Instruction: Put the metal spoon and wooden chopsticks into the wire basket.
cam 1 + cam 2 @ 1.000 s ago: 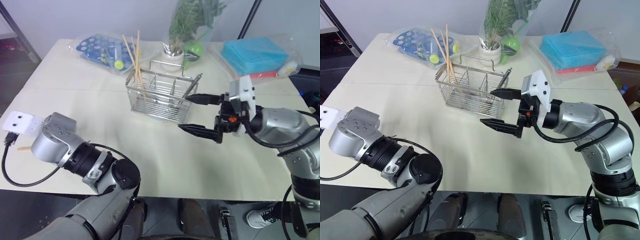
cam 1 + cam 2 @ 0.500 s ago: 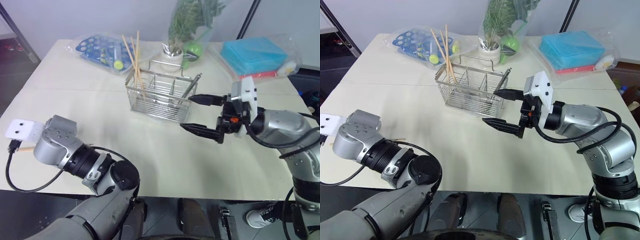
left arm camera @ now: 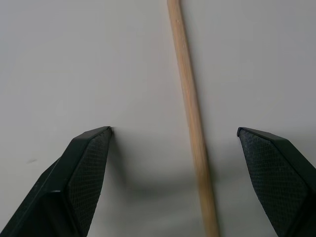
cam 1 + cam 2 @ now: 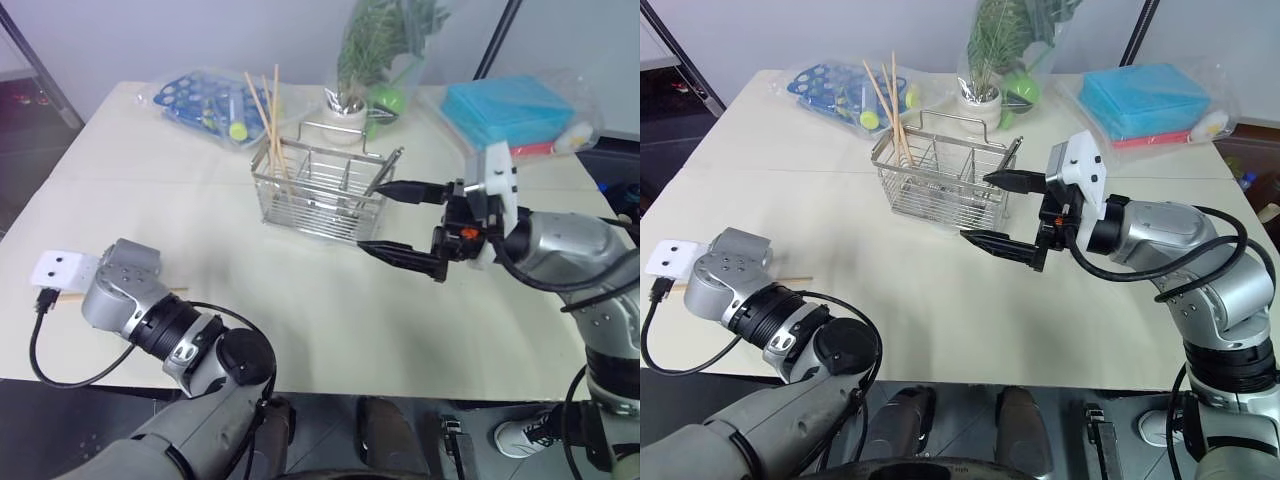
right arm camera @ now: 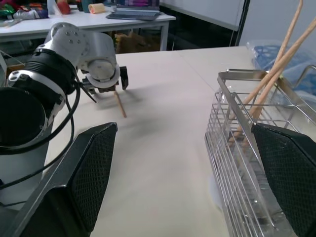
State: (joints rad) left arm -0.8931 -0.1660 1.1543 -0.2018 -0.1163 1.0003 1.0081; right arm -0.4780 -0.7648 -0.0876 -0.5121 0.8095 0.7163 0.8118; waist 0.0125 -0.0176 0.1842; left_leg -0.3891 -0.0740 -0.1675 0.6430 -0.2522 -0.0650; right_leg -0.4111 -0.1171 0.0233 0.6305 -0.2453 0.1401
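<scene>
On the pale table (image 4: 940,300), the left pincer (image 3: 190,148), fingers apart, should straddle the loose chopstick (image 3: 190,108) squarely before closing.

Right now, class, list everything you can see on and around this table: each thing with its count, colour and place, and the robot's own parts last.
basket: one, silver wire, mid-table toward the back.
chopsticks in basket: three, pale wood, leaning in its left end.
spoon: one, metal, standing at the basket's right end.
loose chopstick: one, pale wood, flat on the table at the near left.
blue tray bag: one, clear bag over blue, back left.
plant: one, green in a white pot, bagged, behind the basket, a green ball beside it.
blue pack: one, bagged, back right.
table: one, cream.
left pincer: open, straddling the loose chopstick, not touching it.
right pincer: open, right of the basket, empty.
</scene>
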